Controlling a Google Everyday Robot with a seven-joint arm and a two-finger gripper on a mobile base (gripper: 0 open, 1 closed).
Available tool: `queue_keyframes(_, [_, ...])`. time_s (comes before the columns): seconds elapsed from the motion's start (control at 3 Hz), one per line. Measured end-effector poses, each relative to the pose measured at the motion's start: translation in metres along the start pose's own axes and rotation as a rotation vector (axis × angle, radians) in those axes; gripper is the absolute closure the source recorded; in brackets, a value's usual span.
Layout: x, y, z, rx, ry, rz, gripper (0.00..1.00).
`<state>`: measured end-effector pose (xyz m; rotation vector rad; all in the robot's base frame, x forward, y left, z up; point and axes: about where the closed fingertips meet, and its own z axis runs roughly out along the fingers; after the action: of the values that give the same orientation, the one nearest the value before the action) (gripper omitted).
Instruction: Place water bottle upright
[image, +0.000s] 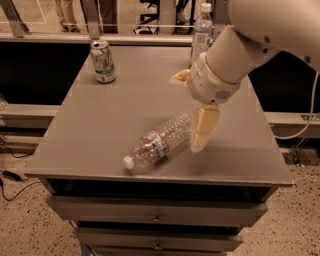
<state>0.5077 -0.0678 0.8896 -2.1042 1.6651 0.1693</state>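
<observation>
The grey table (100, 125) fills most of the view, with drawers under its front edge. The white arm (260, 35) reaches in from the upper right. Its gripper (184, 114) hangs over the table's middle with its two cream fingers (204, 130) apparently spread wide. One points down just beside the bottle's base, though I cannot tell if it touches. The bottle (160, 142) lies on its side near the front edge, base towards the gripper and cap (129, 162) pointing front-left. It looks empty, so probably light. Its thin ribbed walls would give under a squeeze, and it may roll or skid if nudged. The ribbed body between the label (152, 146) and the base seems the best place to grip. A tall bottle (201, 27) and a can (103, 61) stand well apart at the back.
</observation>
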Motion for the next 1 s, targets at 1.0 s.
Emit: queue_keyframes(1.0, [-0.065, 0.038, 0.068, -0.08, 0.099, -0.275, 0.0])
